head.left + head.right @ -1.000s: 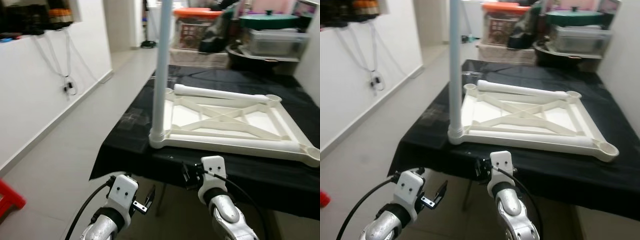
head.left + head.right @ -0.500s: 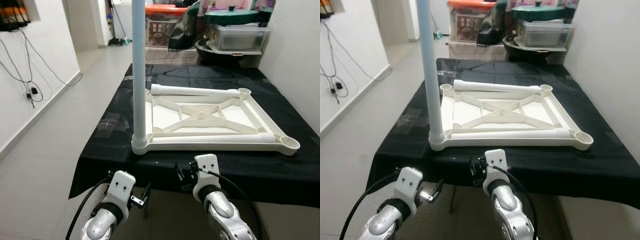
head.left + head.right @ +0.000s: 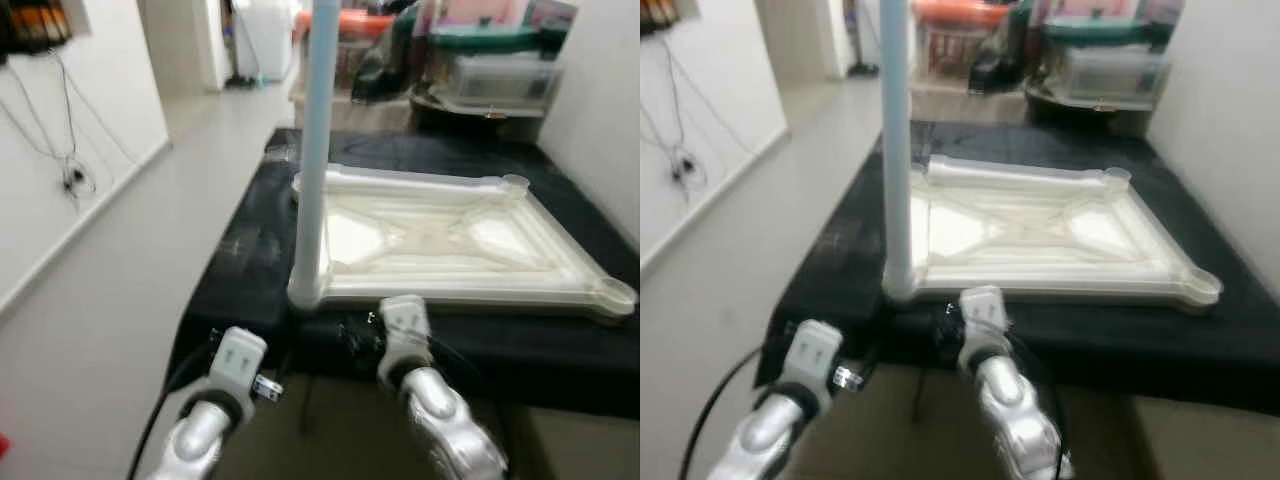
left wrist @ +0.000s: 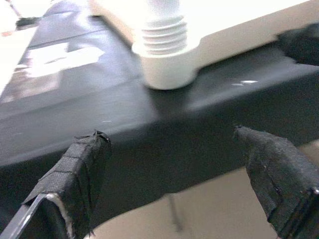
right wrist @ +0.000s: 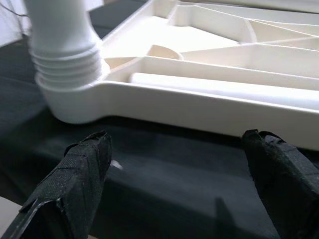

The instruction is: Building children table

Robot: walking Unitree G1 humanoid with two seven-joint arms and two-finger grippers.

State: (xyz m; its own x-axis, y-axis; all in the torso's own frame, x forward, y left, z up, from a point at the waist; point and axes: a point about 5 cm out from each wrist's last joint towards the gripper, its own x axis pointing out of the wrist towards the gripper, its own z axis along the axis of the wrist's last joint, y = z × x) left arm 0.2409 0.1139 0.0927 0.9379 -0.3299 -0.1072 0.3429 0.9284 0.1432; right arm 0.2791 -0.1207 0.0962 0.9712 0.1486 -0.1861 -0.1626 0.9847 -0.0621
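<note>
**Both arms held low before a table frame on a black-covered surface**

A white plastic table top [image 3: 455, 245] lies upside down on a black cloth [image 3: 250, 255] covering a work surface, its ribbed underside facing up. One pale leg [image 3: 315, 140] stands upright, screwed into the near left corner socket; the other corner sockets are open. A loose white leg [image 5: 209, 85] lies inside the frame along its near edge.

Both silver arms reach forward and low, below the near edge of the surface. The left gripper [image 4: 184, 174] points at the cloth edge just under the standing leg's socket, its fingers [image 4: 79, 169] spread wide apart and holding nothing. The right gripper [image 5: 179, 179] sits just right of that corner, aimed at the frame's near rail, fingers [image 5: 75, 174] likewise spread and empty.

Storage boxes [image 3: 495, 75] are stacked beyond the far end. A light tiled floor [image 3: 110, 300] lies to the left.
</note>
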